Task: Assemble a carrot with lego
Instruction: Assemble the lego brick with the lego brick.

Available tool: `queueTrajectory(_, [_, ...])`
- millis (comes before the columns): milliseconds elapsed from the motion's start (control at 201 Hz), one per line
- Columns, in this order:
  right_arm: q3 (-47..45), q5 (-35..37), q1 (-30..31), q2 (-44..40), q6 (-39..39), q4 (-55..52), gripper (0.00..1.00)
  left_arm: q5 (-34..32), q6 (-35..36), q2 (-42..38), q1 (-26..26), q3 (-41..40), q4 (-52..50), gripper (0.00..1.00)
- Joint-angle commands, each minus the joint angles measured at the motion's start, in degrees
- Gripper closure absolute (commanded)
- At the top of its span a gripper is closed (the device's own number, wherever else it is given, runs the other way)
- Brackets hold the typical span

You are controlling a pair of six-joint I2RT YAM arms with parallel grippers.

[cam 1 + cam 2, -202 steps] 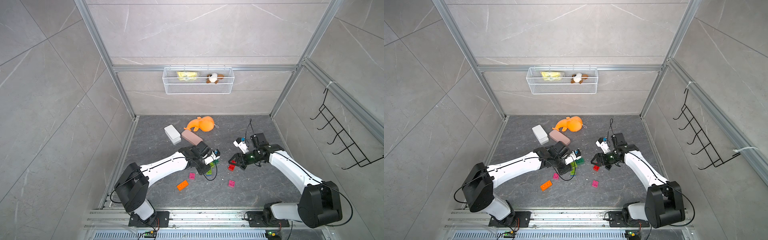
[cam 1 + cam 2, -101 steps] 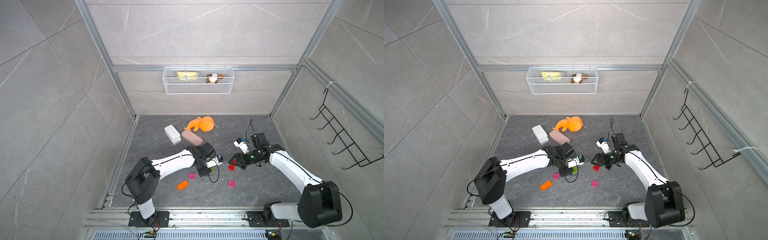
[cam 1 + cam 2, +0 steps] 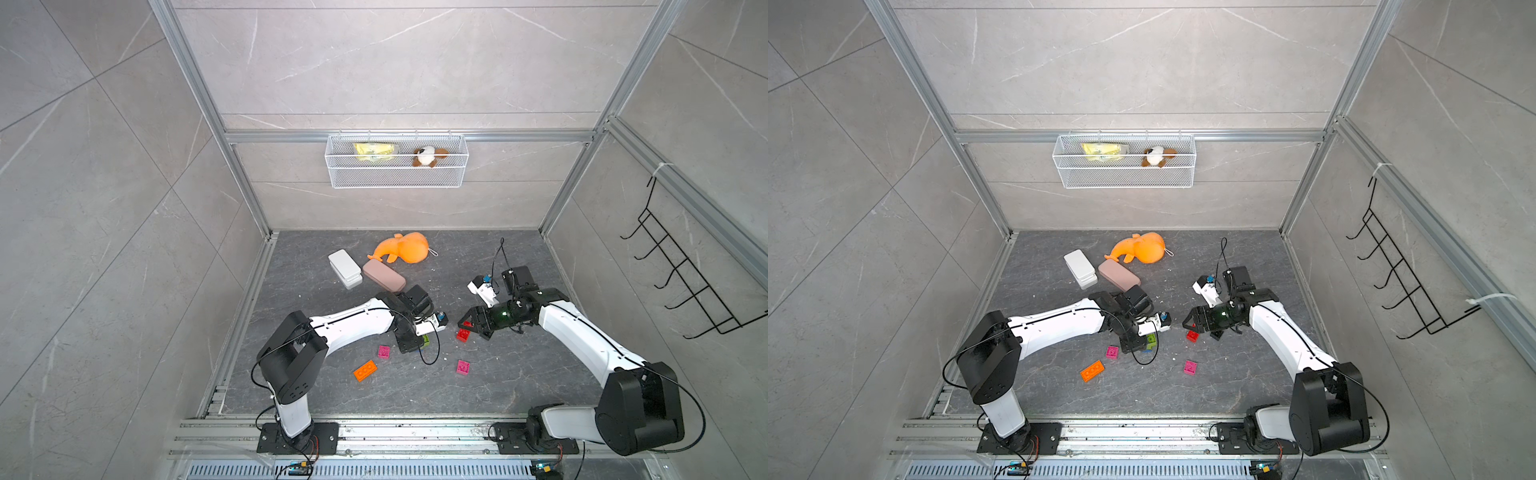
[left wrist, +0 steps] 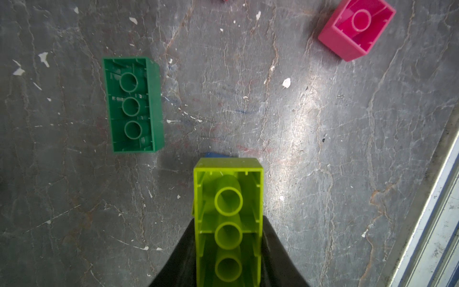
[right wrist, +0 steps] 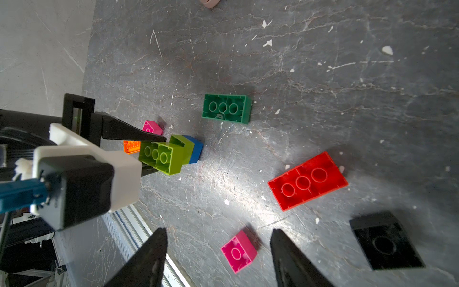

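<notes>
My left gripper [image 3: 412,343] is shut on a lime green lego brick [image 4: 228,218], hollow side toward its wrist camera. At that brick's far end sits the carrot, here a short lime piece on a blue brick [image 5: 196,151]; whether they are joined I cannot tell. My right gripper [image 5: 218,232] stands open and empty above the floor, close to a red brick [image 5: 306,181]; a pink brick [image 5: 238,251] lies between its fingers in the wrist view. A dark green brick [image 4: 133,104], a black one [image 5: 385,239], an orange one [image 3: 365,370] and another pink one [image 3: 384,351] lie loose.
A white case [image 3: 345,268], a pink case [image 3: 383,276] and an orange plush toy [image 3: 403,248] lie at the back of the floor. A wire basket [image 3: 397,162] hangs on the back wall. A hook rack [image 3: 681,282] is on the right wall, and a metal rail [image 3: 374,432] runs along the front.
The left arm has swung its elbow inward and its wrist has turned, carrying the lime brick slightly toward the front. The right arm has not moved.
</notes>
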Motion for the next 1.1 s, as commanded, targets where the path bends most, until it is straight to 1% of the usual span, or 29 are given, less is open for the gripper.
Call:
queueTrajectory(0, [1.6,-0.8,-0.3,0.5,-1.1,-1.8,0.31,0.7,1.3,0.5,-0.1,1.7,0.8,0.87])
queueTrajectory(652, [1.5,-1.1,-0.3,0.8,-1.1,-2.1,0.31,-0.1,4.1,2.1,1.2,1.2,2.1,0.87])
queueTrajectory(821, [1.5,-1.1,-0.3,0.9,-0.9,-2.2,0.31,0.5,4.7,2.4,1.6,1.5,0.9,0.87])
queueTrajectory(1100, [1.6,-1.1,-0.3,1.3,-1.0,-2.3,0.31,-0.3,3.3,3.9,1.6,1.0,-2.5,0.88])
